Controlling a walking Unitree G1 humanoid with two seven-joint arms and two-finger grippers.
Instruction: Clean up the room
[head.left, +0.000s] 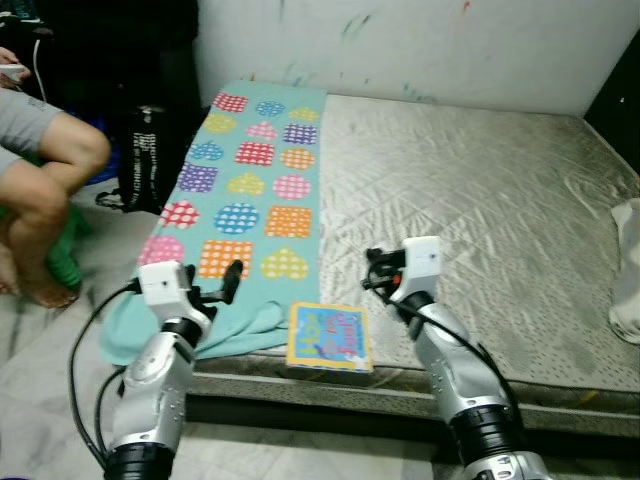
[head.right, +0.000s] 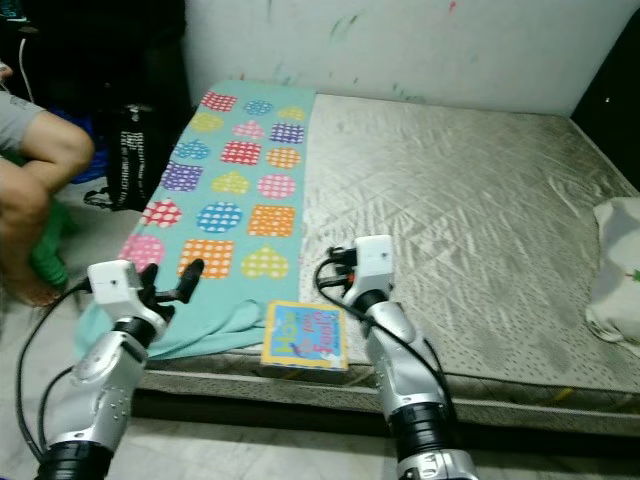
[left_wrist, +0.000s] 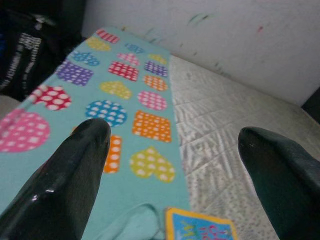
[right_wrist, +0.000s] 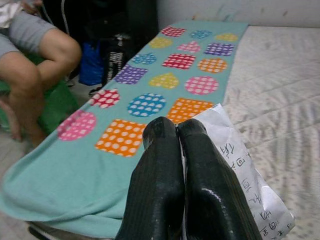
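A teal blanket (head.left: 250, 180) printed with dotted hearts and squares covers the left strip of a bare grey mattress (head.left: 470, 190). A colourful children's book (head.left: 328, 337) lies at the mattress's front edge, beside the blanket's bunched corner. My left gripper (head.left: 222, 285) hovers open over the blanket's near end, left of the book; in the left wrist view its fingers (left_wrist: 85, 150) stand wide apart. My right gripper (head.left: 372, 270) is just above and right of the book. In the right wrist view it (right_wrist: 176, 125) is shut on a crinkled white paper (right_wrist: 240, 160) with handwriting.
A person sits at the left, bare legs (head.left: 40, 180) close to the bed corner, with something green (head.left: 65, 255) by the feet. A black bag (head.left: 148, 160) stands against the mattress's left side. A white bundle (head.left: 628, 270) lies at the right edge. A wall runs behind.
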